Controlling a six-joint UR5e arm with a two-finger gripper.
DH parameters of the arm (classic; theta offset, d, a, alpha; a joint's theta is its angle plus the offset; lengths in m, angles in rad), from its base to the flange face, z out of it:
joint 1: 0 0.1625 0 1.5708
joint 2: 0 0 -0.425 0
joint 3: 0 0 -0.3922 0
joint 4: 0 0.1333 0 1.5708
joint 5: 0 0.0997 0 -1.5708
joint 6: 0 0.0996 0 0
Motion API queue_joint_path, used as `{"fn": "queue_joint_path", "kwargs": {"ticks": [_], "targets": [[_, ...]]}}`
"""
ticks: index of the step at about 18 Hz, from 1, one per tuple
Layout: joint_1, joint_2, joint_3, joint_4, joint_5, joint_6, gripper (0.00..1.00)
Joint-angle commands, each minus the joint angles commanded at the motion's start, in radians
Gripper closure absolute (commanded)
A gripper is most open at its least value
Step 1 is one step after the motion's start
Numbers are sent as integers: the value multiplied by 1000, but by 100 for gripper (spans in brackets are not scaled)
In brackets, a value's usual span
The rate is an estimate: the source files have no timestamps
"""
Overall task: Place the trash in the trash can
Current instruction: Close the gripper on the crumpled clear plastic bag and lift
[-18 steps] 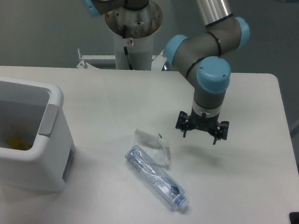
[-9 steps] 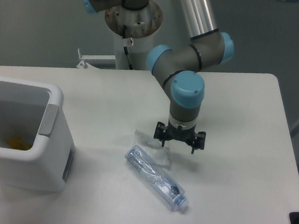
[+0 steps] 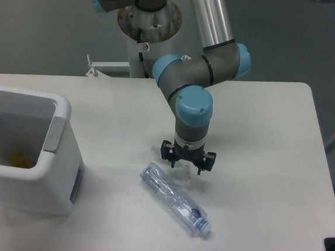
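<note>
Your tool (image 3: 187, 163) hangs right over the wrapper (image 3: 176, 174), which lies on the tabletop (image 3: 272, 140) and is only partly hidden beneath it; much of it shows beside and below the fingers. The fingers stand apart, spread fairly wide, with nothing between them, and you cannot tell from this view whether their tips touch the wrapper. The bottle (image 3: 175, 199) lies just in front of the tool, slanting from upper left to lower right, its cap end toward the near right; its upper end sits just beside the wrapper. The bin (image 3: 59, 151) stands well apart at the left edge, open at the top, with something yellow at its bottom.

Compared with a second ago, your tool has travelled left from open tabletop on the right to its place above the wrapper, and sits lower in the picture. Wrapper, bottle and bin lie where they lay.

Count: one wrapper, one bottle, one bin, one tool.
</note>
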Motion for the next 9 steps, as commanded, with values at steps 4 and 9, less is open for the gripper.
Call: {"fn": "queue_joint_path", "kwargs": {"ticks": [4, 9], "targets": [[2, -2, 2, 0, 5, 0, 67], [23, 1, 0, -2, 6, 0, 87]]}}
